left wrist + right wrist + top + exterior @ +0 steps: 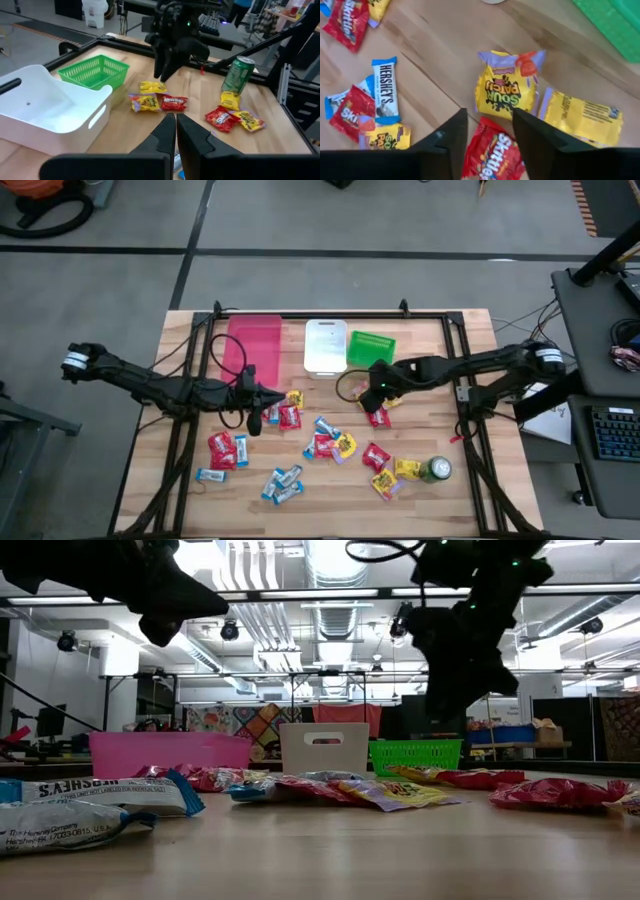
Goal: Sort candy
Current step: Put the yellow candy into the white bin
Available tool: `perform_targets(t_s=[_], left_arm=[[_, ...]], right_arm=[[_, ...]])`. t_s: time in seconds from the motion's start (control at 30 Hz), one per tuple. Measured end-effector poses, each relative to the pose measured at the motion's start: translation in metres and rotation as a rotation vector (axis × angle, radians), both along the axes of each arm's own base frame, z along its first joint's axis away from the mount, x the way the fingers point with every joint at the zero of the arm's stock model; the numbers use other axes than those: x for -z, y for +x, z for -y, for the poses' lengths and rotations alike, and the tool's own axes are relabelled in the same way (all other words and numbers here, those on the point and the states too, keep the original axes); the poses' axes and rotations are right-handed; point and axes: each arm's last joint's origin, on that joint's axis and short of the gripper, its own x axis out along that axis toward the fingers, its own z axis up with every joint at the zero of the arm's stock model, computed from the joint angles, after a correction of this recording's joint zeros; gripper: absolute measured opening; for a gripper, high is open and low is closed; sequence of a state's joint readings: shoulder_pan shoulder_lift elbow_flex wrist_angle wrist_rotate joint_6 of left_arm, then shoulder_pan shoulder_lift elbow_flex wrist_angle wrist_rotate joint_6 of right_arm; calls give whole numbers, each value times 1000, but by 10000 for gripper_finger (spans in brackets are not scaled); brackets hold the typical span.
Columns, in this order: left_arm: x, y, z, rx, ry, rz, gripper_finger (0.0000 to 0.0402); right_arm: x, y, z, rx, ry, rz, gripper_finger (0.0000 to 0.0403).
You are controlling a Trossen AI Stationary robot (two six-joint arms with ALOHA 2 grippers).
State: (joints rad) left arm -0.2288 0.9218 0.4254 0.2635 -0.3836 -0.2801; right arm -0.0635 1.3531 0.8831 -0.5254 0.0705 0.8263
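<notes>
Right gripper (488,145) hangs just above the desk (450,380) near the green basket (371,347), fingers parted and empty. Directly between the fingers lies a red Skittles packet (493,155). Touching its far edge is a yellow Sour Patch packet (506,89), with a second yellow packet (581,119) just beside that. A Hershey's bar (385,90) lies off to one side among further packets.

Left gripper (175,131) is poised over the desk near the pink bin (253,340), fingers closed together with nothing between them. The white bin (325,346) stands between the pink bin and the green basket.

The remaining candy is scattered across the middle and near part of the desk, well apart from the bins: red packets (221,450), blue-and-silver bars (283,484) and yellow packets (406,469). A green drink can (435,470) stands among them and is not part of the sort.

Handling assessment: the sweets appear light, flat and soft, in glossy crinkled wrappers likely to slide under a glancing touch. The Skittles packet is best taken across its narrow width at mid-body, fingers pressed down to the wood before closing. Risk: the overlapping Sour Patch packet may be dragged along.
</notes>
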Motion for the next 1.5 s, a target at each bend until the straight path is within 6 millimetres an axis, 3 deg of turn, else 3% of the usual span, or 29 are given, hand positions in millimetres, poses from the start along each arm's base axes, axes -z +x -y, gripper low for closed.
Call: perform_targets(t_s=[0.23,0.47,0.7,0.97,1.27,1.5], left_arm=[[-1,1,0,2,10,-3,0],[1,1,0,-1,1,-13,0],[1,1,0,-2,-5,-12,0],[-2,1,0,2,7,7,0],[-20,-1,0,5,6,73,0],[-38,-4,1,20,19,9,0]], right_arm=[[11,27,-2,-37,-10,-61,220],[29,44,-3,-50,-20,-205,226],[41,58,-2,-63,-72,-245,221],[58,64,-1,-65,-98,-294,163],[64,65,-1,-107,-112,-304,21],[47,63,-6,-128,-117,-248,10]])
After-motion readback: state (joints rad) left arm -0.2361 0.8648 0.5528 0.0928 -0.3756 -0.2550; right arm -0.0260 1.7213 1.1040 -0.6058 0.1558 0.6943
